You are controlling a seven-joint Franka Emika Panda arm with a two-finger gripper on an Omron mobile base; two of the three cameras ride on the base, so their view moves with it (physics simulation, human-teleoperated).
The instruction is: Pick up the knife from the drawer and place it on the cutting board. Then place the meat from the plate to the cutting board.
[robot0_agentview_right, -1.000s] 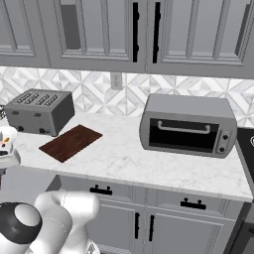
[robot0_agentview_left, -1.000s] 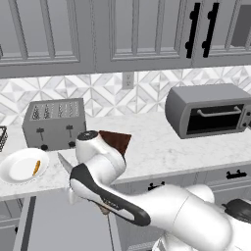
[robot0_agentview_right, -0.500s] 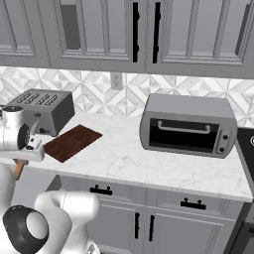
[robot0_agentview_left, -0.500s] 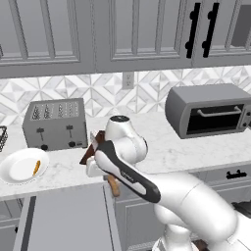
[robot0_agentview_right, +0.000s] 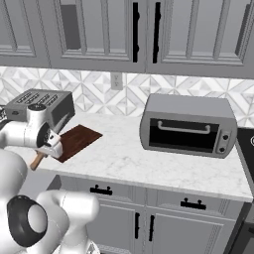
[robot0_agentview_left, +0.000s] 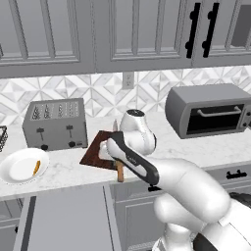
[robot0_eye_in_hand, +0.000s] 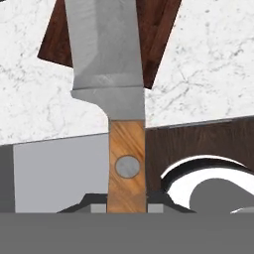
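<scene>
- Knife sits pinched by its wooden handle in the hand, over the front edge of the cutting board.
- Meat lies on the plate, left of the toaster on the surface.
- Drawer stands open below.

A white marbled surface runs along the wall, backed by a tiled backsplash of grey and white diamond shapes with a wall outlet set in it. Grey panelled upper cabinets hang above, some with black bar handles. A silver toaster stands at the left, a grey toaster oven at the right. Grey lower cabinets carry small black pulls. At the far right edge sits what may be a stove. Lighting is even and flat.
</scene>
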